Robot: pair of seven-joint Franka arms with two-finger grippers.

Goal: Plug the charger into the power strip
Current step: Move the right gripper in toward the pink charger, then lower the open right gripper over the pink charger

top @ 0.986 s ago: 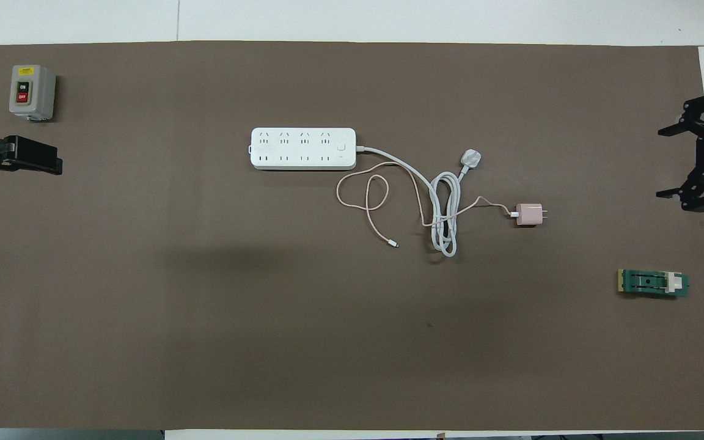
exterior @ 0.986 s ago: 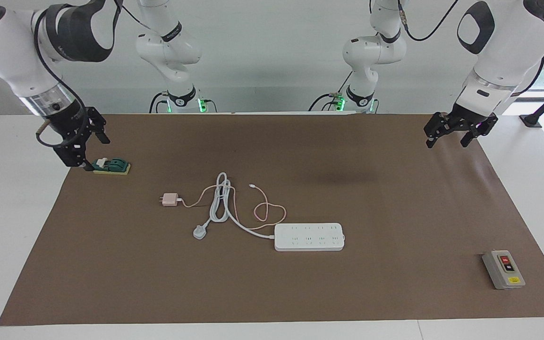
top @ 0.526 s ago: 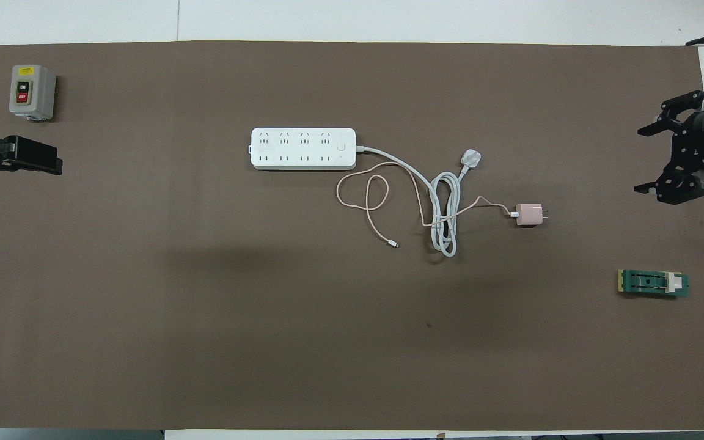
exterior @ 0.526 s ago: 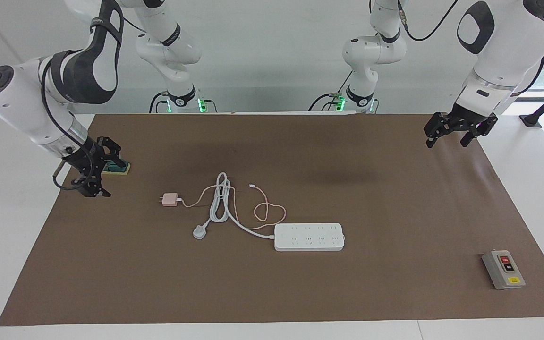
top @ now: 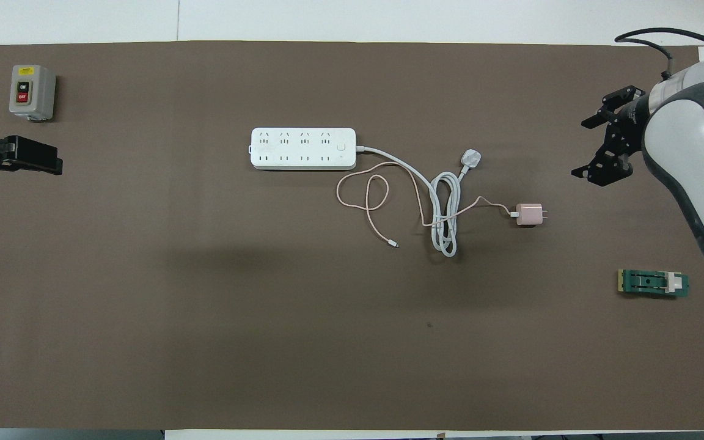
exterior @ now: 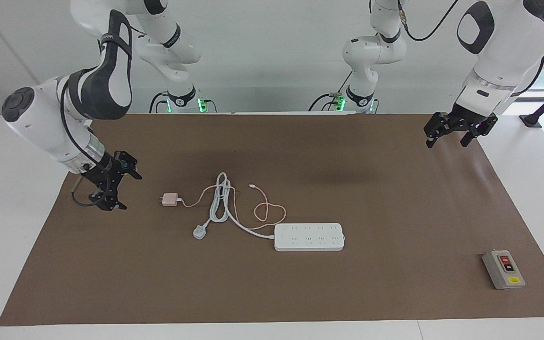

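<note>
The pale-pink charger (exterior: 169,200) lies on the brown mat, and its thin pink cable loops toward the power strip; it also shows in the overhead view (top: 529,214). The white power strip (exterior: 309,236) lies flat mid-table, sockets up, also in the overhead view (top: 303,148). My right gripper (exterior: 123,189) is open and empty above the mat, apart from the charger, toward the right arm's end; it also shows in the overhead view (top: 581,148). My left gripper (exterior: 446,143) is open and waits over the mat's edge at the left arm's end.
The strip's thick white cord coils beside the charger and ends in a grey-white three-pin plug (exterior: 199,232). A grey box with red and black buttons (top: 32,91) stands at the left arm's end. A green switch part (top: 653,283) lies at the right arm's end.
My right gripper has swung from the mat's edge toward the charger and turned its open fingers toward it. The left arm, charger and strip have not moved.
</note>
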